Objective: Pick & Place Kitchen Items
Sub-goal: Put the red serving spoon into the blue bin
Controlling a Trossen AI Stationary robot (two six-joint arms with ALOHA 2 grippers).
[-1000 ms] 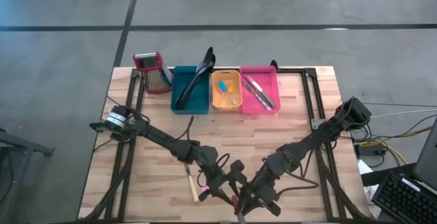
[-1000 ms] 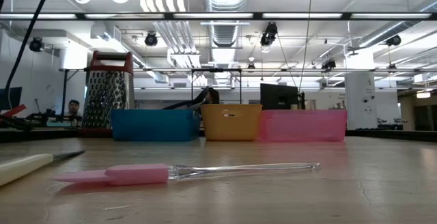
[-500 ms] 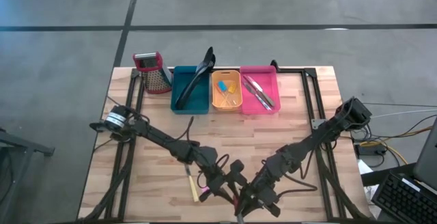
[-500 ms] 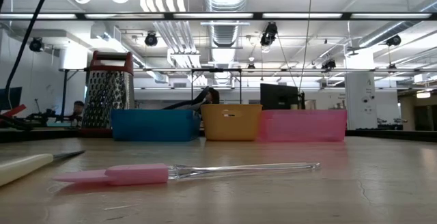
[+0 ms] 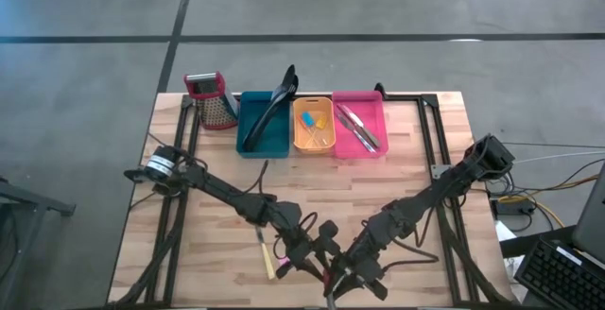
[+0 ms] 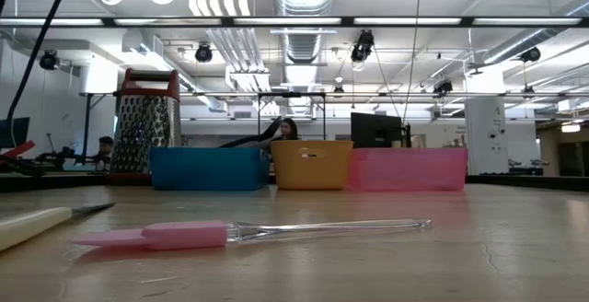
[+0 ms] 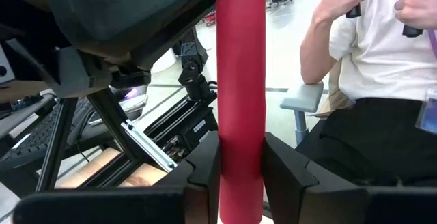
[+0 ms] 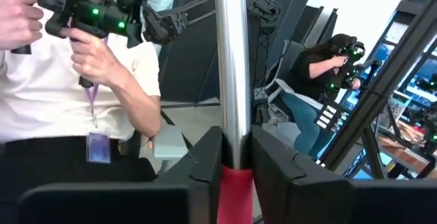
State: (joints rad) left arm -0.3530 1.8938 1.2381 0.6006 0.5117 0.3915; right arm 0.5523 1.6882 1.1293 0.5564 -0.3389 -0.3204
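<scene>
Kitchen items are lying in three places: in the bins at the table's (image 5: 416, 173) far edge, loose on the wood near the front, and one between the two grippers. Largest on the table, the two dark arms are reaching in from either side and meeting low at the front middle. Next in size, the teal bin (image 5: 264, 127) is holding a black slotted spatula (image 5: 274, 101) that is leaning out over its far rim; the orange bin (image 5: 314, 127) beside it is carrying small yellow and blue pieces (image 5: 313, 121), and the pink bin (image 5: 359, 126) is holding metal tools (image 5: 356, 126). A metal box grater (image 5: 214, 100) with a red top is standing upright just left of the teal bin.

The left gripper (image 7: 241, 176) is pinching a red handle (image 7: 241, 80) between its fingers, the handle standing straight up through them. The right gripper (image 8: 235, 157) is pinching the same utensil's shiny metal shaft (image 8: 231, 60) just where it is joining the red part. In the high view this utensil is partly hidden under the grippers.

A pink spatula with a clear handle (image 6: 239, 233) is lying flat on the wood, and a cream-handled knife (image 5: 266, 252) is lying just left of the left gripper.

Beyond the table, a seated person (image 7: 382, 60) in a white shirt is holding controllers.
</scene>
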